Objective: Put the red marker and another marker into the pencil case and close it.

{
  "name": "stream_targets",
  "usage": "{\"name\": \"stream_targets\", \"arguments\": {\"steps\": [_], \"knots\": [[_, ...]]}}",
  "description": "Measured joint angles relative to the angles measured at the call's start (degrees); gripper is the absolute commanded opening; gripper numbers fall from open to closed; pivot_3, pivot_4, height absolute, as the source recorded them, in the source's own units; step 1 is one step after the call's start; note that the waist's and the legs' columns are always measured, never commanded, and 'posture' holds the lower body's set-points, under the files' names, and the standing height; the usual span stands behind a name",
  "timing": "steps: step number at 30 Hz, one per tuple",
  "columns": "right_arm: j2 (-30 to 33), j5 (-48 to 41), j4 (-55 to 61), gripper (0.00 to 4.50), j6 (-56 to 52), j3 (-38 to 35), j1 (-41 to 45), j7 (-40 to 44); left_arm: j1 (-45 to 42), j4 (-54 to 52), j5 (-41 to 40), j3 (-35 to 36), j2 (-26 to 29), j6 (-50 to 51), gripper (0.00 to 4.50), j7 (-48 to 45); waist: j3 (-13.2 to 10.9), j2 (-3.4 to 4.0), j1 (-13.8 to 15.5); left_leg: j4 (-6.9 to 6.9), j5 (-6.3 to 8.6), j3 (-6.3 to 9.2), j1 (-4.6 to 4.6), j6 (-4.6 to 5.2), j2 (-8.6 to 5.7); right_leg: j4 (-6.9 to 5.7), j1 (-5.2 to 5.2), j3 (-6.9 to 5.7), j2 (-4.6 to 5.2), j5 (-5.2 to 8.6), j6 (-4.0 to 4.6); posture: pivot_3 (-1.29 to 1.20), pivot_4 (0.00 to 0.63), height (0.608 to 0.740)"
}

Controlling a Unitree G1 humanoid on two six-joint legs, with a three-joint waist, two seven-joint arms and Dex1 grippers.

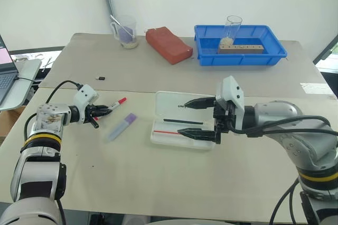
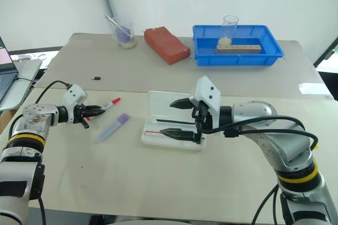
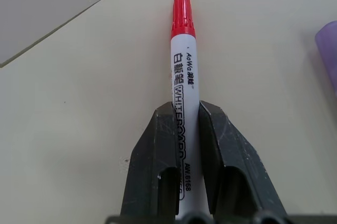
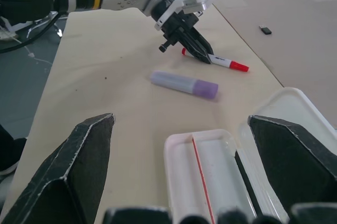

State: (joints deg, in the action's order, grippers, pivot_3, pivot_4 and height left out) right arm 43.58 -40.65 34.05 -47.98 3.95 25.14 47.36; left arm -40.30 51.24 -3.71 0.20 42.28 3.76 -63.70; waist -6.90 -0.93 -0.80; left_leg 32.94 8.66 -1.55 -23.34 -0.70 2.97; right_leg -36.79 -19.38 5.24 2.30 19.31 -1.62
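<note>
Left gripper [image 3: 185, 145] clamps the red marker [image 3: 182, 66] on the counter [image 1: 158, 183].
Right gripper [image 1: 198, 118] hangs wide over the open pencil case [image 1: 174, 101]; purple highlighter [image 1: 121, 127] lies between.

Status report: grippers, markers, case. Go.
Left gripper shut on red marker, marker on table. Right gripper open over open pencil case. Purple marker lies loose beside it. Path clear.

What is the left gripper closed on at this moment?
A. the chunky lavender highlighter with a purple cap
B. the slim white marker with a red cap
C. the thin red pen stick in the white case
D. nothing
B: the left gripper has both fingers pressed against the barrel of the slim white marker with a red cap.
</note>
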Motion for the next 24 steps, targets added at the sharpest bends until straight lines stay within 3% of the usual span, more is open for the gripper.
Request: {"name": "stream_targets", "arguments": {"steps": [6,13,18,24], "knots": [[6.6,1.1,2.3,4.50,0.5,-6.9,-10.5,0.9,7.7,-34.9,-9.6,3.6,7.8,16.1,0.12,-6.3,0.0,-0.03,0.1,0.00,0.00,-0.05,0.04,0.00,-0.01,0.07,0.13,0.01,0.12,0.01,0.01,0.00,0.150,0.740],[9.2,-1.0,4.8,4.50,-0.2,-13.7,-15.7,0.7,9.9,-59.3,-13.6,-1.7,8.9,21.4,0.12,-9.7,0.1,0.13,0.1,0.01,0.00,-0.08,0.10,0.00,-0.06,0.10,0.18,0.13,0.10,0.06,-0.01,0.00,0.150,0.740],[11.9,0.2,5.1,4.50,0.6,-14.5,-20.1,2.6,8.7,-59.9,-9.5,-12.2,2.8,14.5,0.12,-11.2,0.0,0.08,0.1,0.06,-0.01,-0.07,0.04,0.02,-0.12,0.23,0.21,0.20,0.07,0.06,-0.01,0.00,0.150,0.740],[11.5,0.9,5.8,4.50,1.7,-15.6,-21.9,1.8,3.3,-46.6,-1.2,-20.8,-6.1,1.5,0.12,-10.3,-0.1,-0.05,0.1,0.11,-0.04,-0.02,0.00,0.07,-0.13,0.24,0.19,0.21,0.02,0.06,-0.02,0.00,0.150,0.740]]}}
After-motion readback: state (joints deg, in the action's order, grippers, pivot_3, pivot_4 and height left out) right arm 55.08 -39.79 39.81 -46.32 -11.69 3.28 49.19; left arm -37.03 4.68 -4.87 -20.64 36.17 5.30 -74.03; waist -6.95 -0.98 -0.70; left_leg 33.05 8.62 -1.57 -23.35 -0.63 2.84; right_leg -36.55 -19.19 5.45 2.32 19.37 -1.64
